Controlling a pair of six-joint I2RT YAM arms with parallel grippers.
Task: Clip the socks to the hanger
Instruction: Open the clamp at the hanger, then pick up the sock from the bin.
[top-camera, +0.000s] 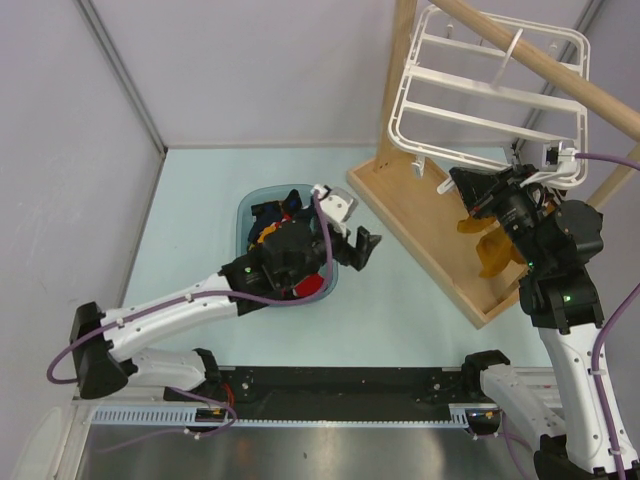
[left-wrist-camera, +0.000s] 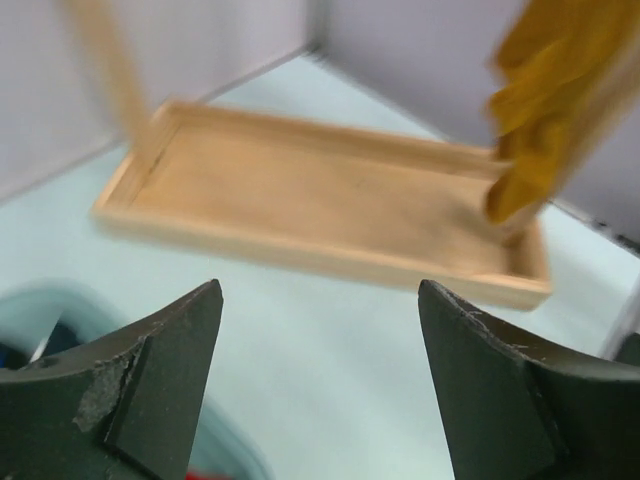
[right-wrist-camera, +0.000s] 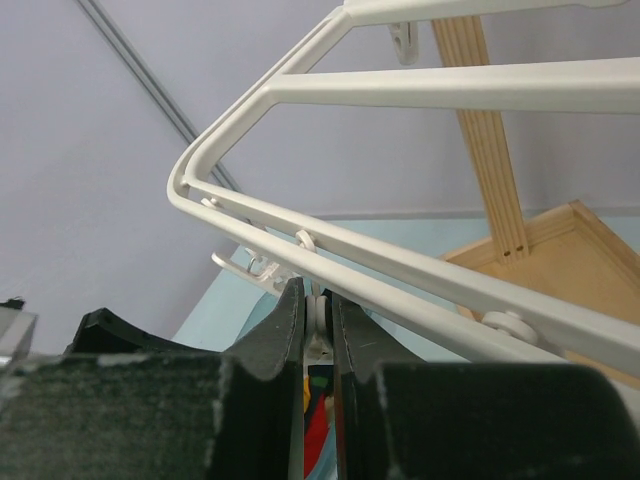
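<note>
With your left gripper (left-wrist-camera: 320, 300) spread open and empty over the middle of the table (top-camera: 200, 200) and your right gripper (right-wrist-camera: 316, 296) squeezing a clip (right-wrist-camera: 317, 335) on the hanger (right-wrist-camera: 450, 85) along its near edge, where one mustard sock (top-camera: 492, 250) dangles, expect light, limp fabric and pinch it by the cuff.

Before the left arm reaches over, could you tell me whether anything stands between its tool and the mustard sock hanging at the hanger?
Nothing visible blocks it. The open left tool faces the sock across the table and the rack's low wooden base. The right tool is close beside it, shut on a clip.
</note>
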